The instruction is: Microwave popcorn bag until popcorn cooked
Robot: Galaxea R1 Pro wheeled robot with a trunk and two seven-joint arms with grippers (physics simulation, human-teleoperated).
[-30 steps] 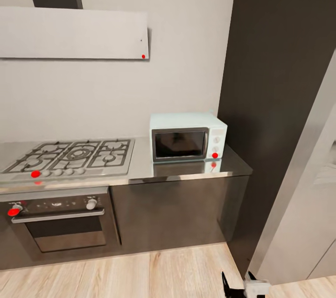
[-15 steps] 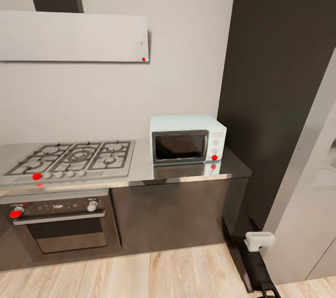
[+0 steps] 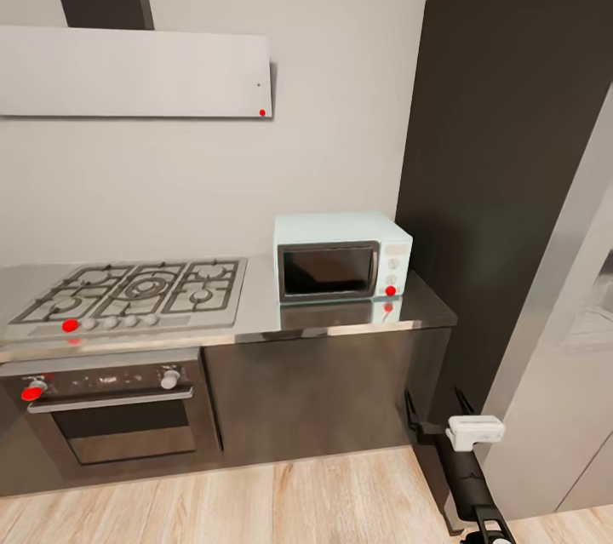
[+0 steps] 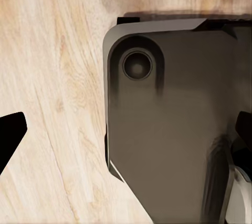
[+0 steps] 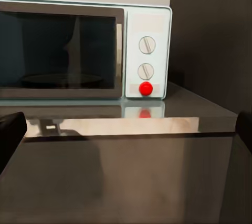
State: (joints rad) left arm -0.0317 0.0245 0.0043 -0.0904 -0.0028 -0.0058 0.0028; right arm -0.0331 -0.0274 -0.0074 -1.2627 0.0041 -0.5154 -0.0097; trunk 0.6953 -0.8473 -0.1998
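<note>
The mint-blue microwave (image 3: 340,257) stands at the right end of the steel countertop (image 3: 255,318), its dark glass door shut and a red dot under its two knobs. In the right wrist view the microwave (image 5: 84,50) faces me across the countertop (image 5: 157,113) edge. My right gripper (image 3: 436,408) hangs low in front of the dark cabinet front below the microwave, open, its fingers spread wide with nothing between them. My left gripper (image 4: 126,140) is open too, pointing down over the floor. The popcorn bag is out of view.
A gas hob (image 3: 136,289) is set into the counter left of the microwave, with a built-in oven (image 3: 111,408) below and a hood (image 3: 136,71) above. A tall dark cabinet (image 3: 511,144) walls off the right side. The robot's dark base (image 4: 173,129) sits on the wooden floor (image 4: 52,77).
My right arm has risen from the picture's bottom edge up to the cabinet front under the microwave. The head view has shifted slightly, so the kitchen sits a little lower.
</note>
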